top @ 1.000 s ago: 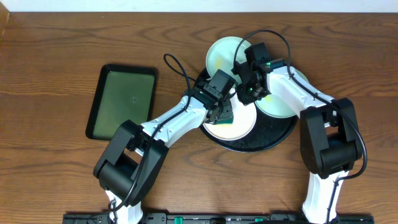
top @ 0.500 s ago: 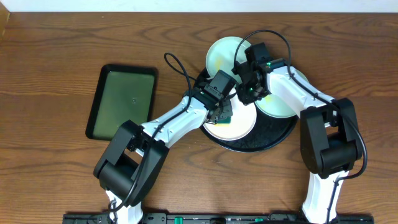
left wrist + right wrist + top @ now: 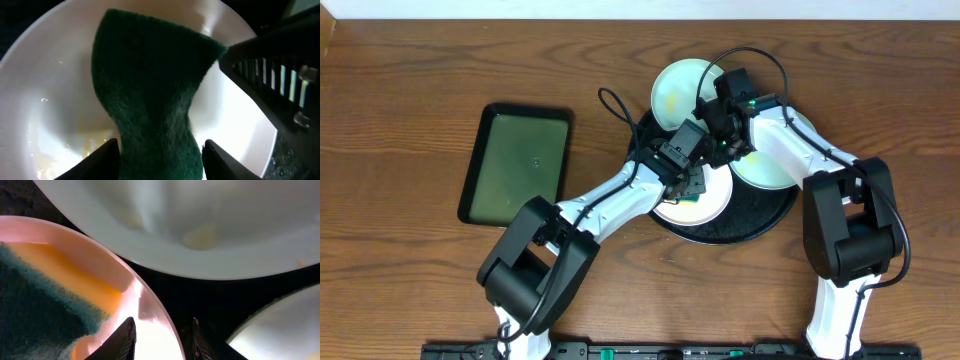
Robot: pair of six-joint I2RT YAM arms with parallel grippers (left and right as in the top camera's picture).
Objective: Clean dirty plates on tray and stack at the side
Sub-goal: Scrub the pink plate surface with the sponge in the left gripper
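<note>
Checking your left gripper (image 3: 158,152): fingers spread either side of the green sponge (image 3: 150,85) lying on the white plate (image 3: 45,100), 7 o'clock on the tray (image 3: 765,215); squeeze unclear. Right gripper (image 3: 161,335) straddles its 1 o'clock rim, grip unclear.

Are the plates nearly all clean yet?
Not yet. Nothing looks finished: no plates are stacked beside the tray. Now the left pincer holds a sponge on the white plate, yellow smear showing, while the right pincer straddles its rim. The green plate and cyan plate wait.
</note>
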